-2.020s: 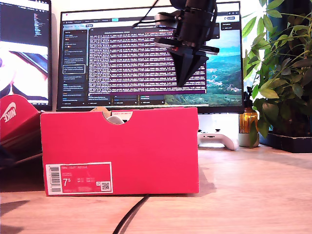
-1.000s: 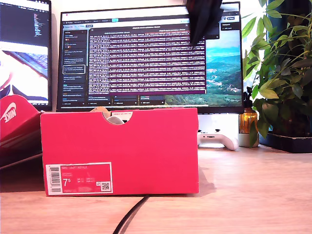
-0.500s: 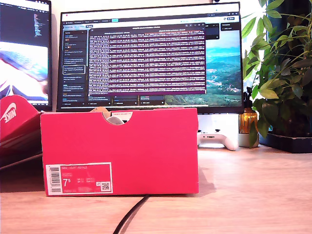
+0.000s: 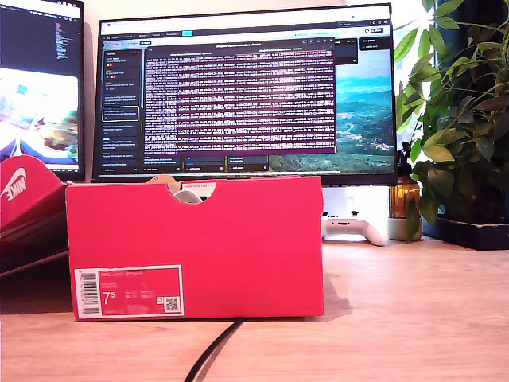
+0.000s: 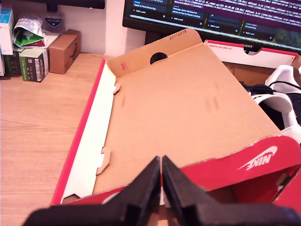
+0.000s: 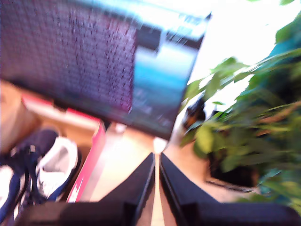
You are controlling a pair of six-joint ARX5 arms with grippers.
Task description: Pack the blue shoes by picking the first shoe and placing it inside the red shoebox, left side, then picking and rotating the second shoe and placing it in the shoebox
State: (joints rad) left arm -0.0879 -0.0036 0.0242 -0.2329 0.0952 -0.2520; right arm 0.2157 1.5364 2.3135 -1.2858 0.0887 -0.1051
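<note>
The red shoebox stands on the desk in the exterior view, with its white "7.5" label facing the camera and a half-round notch in its top edge. No gripper shows in that view. My first gripper is shut on nothing above the opened red lid, whose brown inside faces up. The blue shoes lie just beyond that lid. My second gripper is shut and empty in a blurred picture, beside the box's red wall. Both blue shoes lie inside the box.
A wide monitor stands behind the box, and a second screen is at the exterior view's left. A leafy plant, an amber bottle and a white game controller are at its right. A black cable runs forward. Small boxes sit beyond the lid.
A dark gripper that hung before the monitor, above the box's end at the exterior view's right, rose and left the top of the picture. The shoebox has not moved.
</note>
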